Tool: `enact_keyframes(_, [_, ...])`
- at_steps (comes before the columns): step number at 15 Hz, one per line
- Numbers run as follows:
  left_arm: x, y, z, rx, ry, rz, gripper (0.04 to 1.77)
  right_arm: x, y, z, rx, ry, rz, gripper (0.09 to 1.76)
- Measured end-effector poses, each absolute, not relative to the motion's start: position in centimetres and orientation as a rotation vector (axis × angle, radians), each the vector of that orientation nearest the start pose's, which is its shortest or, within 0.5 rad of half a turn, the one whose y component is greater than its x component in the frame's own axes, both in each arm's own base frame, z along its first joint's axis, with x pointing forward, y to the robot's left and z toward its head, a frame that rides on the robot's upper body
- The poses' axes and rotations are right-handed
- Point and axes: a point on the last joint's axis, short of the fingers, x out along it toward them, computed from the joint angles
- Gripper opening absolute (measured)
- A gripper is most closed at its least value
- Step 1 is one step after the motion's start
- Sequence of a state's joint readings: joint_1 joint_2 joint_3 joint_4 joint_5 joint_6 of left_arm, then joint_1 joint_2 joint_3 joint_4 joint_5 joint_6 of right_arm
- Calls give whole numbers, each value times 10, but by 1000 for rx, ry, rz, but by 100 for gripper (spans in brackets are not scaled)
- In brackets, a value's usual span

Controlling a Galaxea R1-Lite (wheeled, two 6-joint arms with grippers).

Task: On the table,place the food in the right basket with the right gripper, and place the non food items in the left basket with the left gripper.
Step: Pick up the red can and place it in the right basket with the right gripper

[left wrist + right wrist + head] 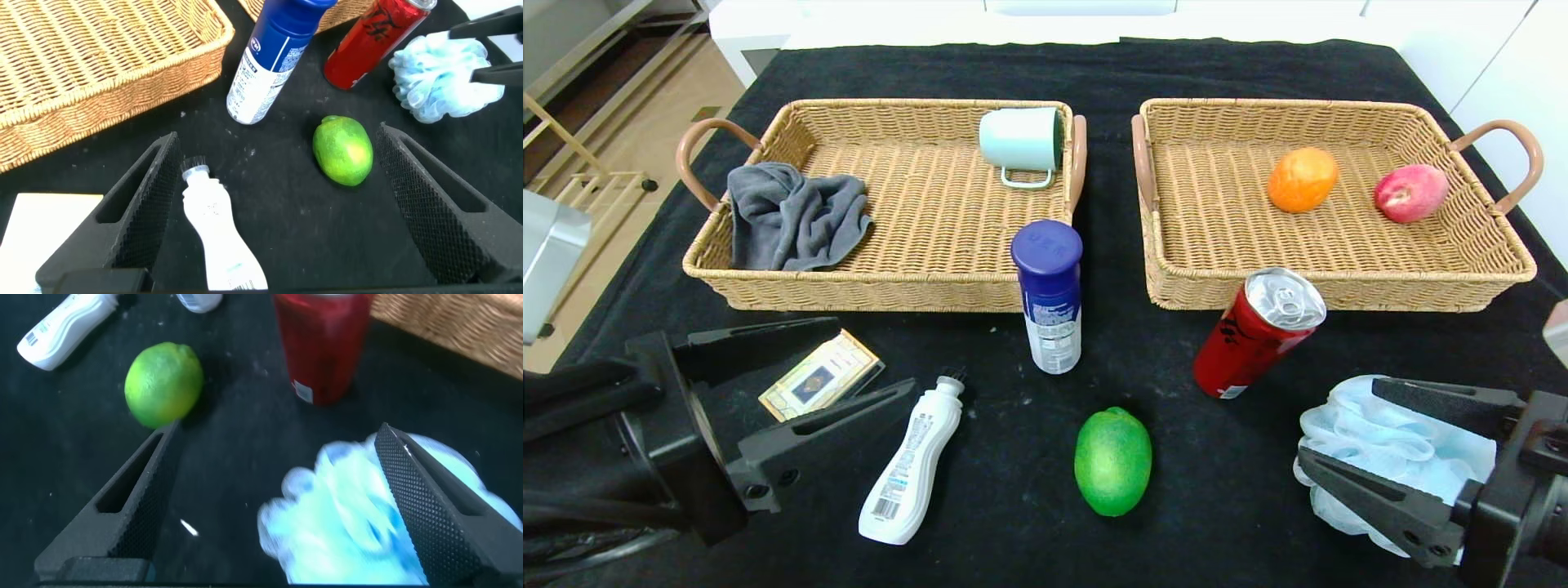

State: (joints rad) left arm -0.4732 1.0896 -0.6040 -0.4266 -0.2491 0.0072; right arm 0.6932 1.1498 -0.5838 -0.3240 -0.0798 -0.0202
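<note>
Both sets of fingers are spread, the left gripper (837, 376) over the white bottle (912, 460), the right gripper (1356, 429) over the pouf (1380, 445).

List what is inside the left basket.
The left basket holds a crumpled grey cloth and a pale green mug lying on its side. Anything beneath the cloth is hidden.
</note>
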Motion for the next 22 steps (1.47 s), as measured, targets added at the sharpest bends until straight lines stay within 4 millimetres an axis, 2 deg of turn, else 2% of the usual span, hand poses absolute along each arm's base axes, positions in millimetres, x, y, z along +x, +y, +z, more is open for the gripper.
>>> enact_keyframes(11, [133, -75, 243, 17, 66, -726, 172, 163, 134, 223, -124, 180, 511, 171])
enact_keyframes(22, [129, -75, 246, 15, 47, -741, 172, 184, 153, 222, -89, 116, 472, 171])
